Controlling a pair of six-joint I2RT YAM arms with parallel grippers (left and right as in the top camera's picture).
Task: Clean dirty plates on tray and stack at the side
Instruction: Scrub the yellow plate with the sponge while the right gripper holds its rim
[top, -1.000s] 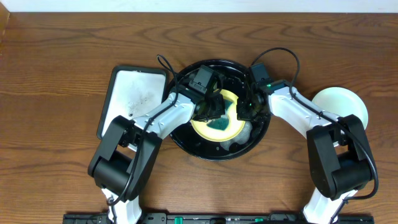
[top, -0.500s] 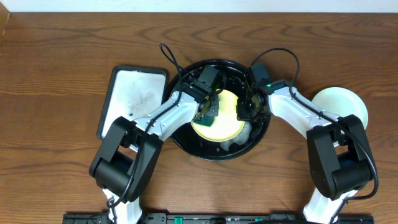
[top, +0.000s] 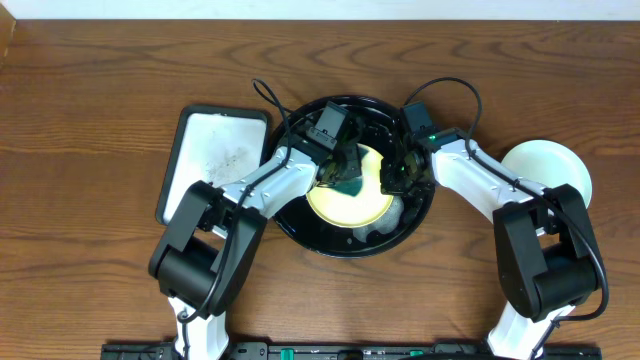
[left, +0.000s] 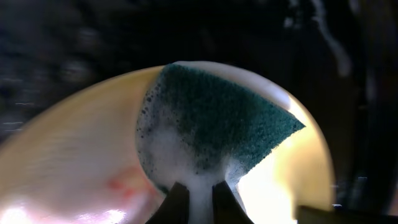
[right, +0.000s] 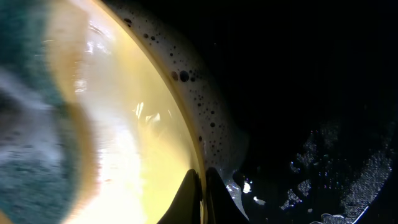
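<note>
A pale yellow plate (top: 352, 205) lies in the round black tray (top: 312, 236). My left gripper (top: 342, 172) is shut on a soapy green sponge (left: 217, 127) and presses it on the plate's upper part; a faint red smear (left: 121, 185) shows on the plate (left: 74, 168). My right gripper (top: 394, 180) is shut on the yellow plate's right rim (right: 198, 149), holding it; the plate (right: 134, 118) fills the left of the right wrist view. A pale mint-green plate (top: 548, 170) sits on the table at the right.
A white rectangular dark-rimmed tray (top: 212, 160) lies left of the black tray. Soap suds and water drops (right: 323, 162) cover the black tray floor. Both arms crowd over the tray's middle.
The left gripper with the sponge has moved back and forth over the yellow plate, from its middle up toward its upper edge. The right gripper has held still on the rim.
</note>
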